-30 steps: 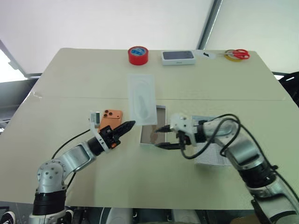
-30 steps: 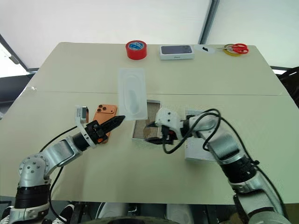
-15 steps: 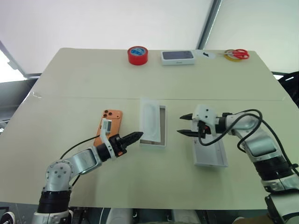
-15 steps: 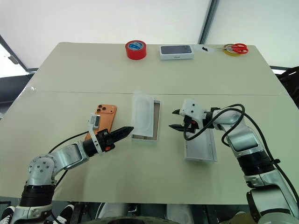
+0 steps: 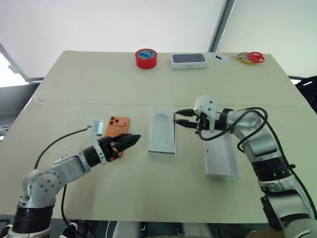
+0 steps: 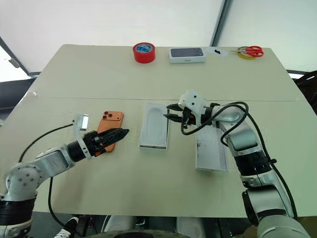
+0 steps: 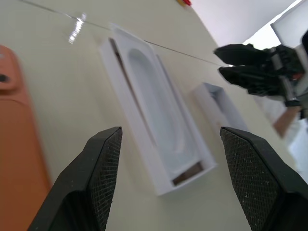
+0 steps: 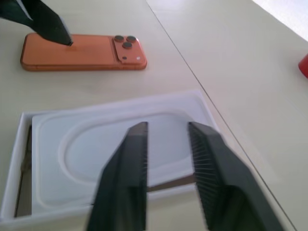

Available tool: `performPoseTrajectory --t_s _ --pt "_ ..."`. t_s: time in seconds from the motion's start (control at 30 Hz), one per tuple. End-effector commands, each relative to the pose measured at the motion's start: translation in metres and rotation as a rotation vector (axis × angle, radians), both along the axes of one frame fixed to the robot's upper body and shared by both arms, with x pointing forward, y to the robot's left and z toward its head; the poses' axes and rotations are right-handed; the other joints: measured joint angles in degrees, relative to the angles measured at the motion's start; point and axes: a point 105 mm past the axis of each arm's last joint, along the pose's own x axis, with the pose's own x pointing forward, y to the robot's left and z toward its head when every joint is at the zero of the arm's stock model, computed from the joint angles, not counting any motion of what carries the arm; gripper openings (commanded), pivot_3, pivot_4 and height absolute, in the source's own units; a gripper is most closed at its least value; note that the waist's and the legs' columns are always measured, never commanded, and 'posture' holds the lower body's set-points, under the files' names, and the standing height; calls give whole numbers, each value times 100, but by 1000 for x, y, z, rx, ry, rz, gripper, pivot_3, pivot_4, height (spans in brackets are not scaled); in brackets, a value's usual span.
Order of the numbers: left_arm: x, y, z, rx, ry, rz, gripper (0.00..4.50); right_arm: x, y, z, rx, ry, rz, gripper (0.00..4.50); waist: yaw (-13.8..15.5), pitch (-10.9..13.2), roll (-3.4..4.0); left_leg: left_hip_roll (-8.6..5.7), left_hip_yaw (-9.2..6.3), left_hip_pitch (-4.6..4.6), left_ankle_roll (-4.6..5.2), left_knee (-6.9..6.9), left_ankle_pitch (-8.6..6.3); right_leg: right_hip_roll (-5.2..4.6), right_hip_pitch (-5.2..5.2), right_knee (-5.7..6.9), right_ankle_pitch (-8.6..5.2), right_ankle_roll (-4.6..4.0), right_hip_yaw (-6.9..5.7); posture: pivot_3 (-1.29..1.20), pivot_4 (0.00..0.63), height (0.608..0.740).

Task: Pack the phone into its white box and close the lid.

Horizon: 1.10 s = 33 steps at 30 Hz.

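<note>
The orange phone point(image 5: 118, 127) lies flat on the table, camera block at its far end. My left gripper point(image 5: 132, 139) hovers over its near right corner, open and empty, as the left wrist view point(image 7: 171, 130) shows. The white box point(image 5: 162, 153) sits right of the phone, and a white insert point(image 5: 162, 131) with an oval recess lies in it. A strip of the tan floor point(image 8: 166, 182) shows at one edge. My right gripper point(image 5: 180, 118) is at the box's far right corner, its fingers a little apart with nothing between them. The lid point(image 5: 221, 157) lies inside-up to the right.
Along the far edge stand a red tape roll point(image 5: 146, 58), a white box with a dark top point(image 5: 188, 60), and red scissors point(image 5: 252, 57) beside a yellow ring. A seam point(image 5: 74, 103) crosses the table behind the box.
The insert, raised and tilted a second ago, now lies askew in the box, its far end up on the rim. My left gripper opened and drew left to the phone. My right gripper moved to the box's far corner, fingers narrowing.
</note>
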Motion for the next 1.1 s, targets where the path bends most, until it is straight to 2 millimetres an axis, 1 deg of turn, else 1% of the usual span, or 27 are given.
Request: performPoseTrajectory --t_s 0.03,0.13,0.2,0.3,0.33,0.4,0.47,0.53,0.63,0.67,0.73,0.8,0.83,0.9,1.0,1.1 --pt "1 16 21 178 -279 16 3434 2 24 -2 8 -49 10 70 -24 0 0 0 1 0 0 0 0 -1 0 -1 0 -1 1 0 150 730" --pt "-2 26 23 256 -364 7 3434 9 33 -23 -93 -76 -22 70 -37 1 3 0 4 -2 -2 -13 -1 -4 -12 -2 0 -2 3 0 150 730" --pt "-2 33 26 252 -388 28 3434 10 38 -32 -152 -109 -22 70 -30 1 3 0 4 -4 -3 -25 0 -6 -20 -6 0 -2 3 0 150 730" --pt "-2 40 27 281 -413 49 3434 5 43 -43 -231 -137 30 70 -49 1 3 0 5 -13 -5 -31 1 -7 -34 -5 1 -1 3 0 150 730" --pt "-2 41 26 286 -412 52 3434 4 43 -45 -246 -138 41 70 -51 1 3 0 5 -13 -6 -38 2 -7 -35 -6 2 0 3 0 150 730" --pt "-4 42 24 294 -417 50 3434 -5 39 -56 -329 -120 109 70 -52 1 3 0 5 -12 -9 -48 5 -7 -40 -6 2 1 3 0 150 730" --pt "-4 42 24 294 -420 62 3434 -19 38 -57 -341 -85 193 70 -42 2 3 0 6 -12 -10 -54 6 -7 -41 -7 2 1 2 0 150 730" --pt "-4 42 23 286 -418 69 3434 -25 41 -52 -318 -72 226 70 -39 1 1 0 5 -11 -9 -56 6 -6 -40 -7 2 1 1 0 150 730" --pt "-4 42 20 273 -409 81 3434 -42 40 -53 -363 -42 324 70 -42 1 1 1 4 -10 -1 -55 2 -6 -39 -6 2 2 1 0 150 730" --pt "-4 42 20 271 -409 84 3434 -43 41 -52 -362 -51 331 70 -42 1 1 1 4 -9 1 -55 1 -6 -38 -5 3 2 0 0 150 730" --pt "-5 42 21 258 -408 91 3434 -31 45 -46 -324 -76 266 70 -49 -1 -2 1 4 -8 3 -54 0 -6 -37 -3 3 2 0 0 150 730" --pt "-5 43 21 256 -408 100 3434 -25 47 -43 -305 -107 243 70 -58 -1 -2 1 3 -5 1 -55 1 -6 -38 1 3 2 1 0 150 730" --pt "-5 45 21 262 -406 106 3434 -23 48 -41 -304 -130 237 70 -55 -1 -2 1 3 -5 -4 -56 4 -6 -39 2 3 2 1 0 150 730" --pt "-5 48 19 260 -387 111 3434 -11 50 -35 -284 -159 185 70 -52 0 -2 1 3 -4 -22 -57 15 -6 -40 2 3 2 0 0 150 730" --pt "-2 54 24 240 -385 131 3434 5 52 -26 -249 -212 115 70 -52 0 -2 1 4 -5 -22 -55 15 -5 -39 2 3 2 0 0 150 730" --pt "-1 54 22 266 -384 122 3434 15 50 -32 -286 -247 77 70 -39 0 -2 1 4 -5 -23 -56 15 -4 -40 4 3 2 0 0 150 730"
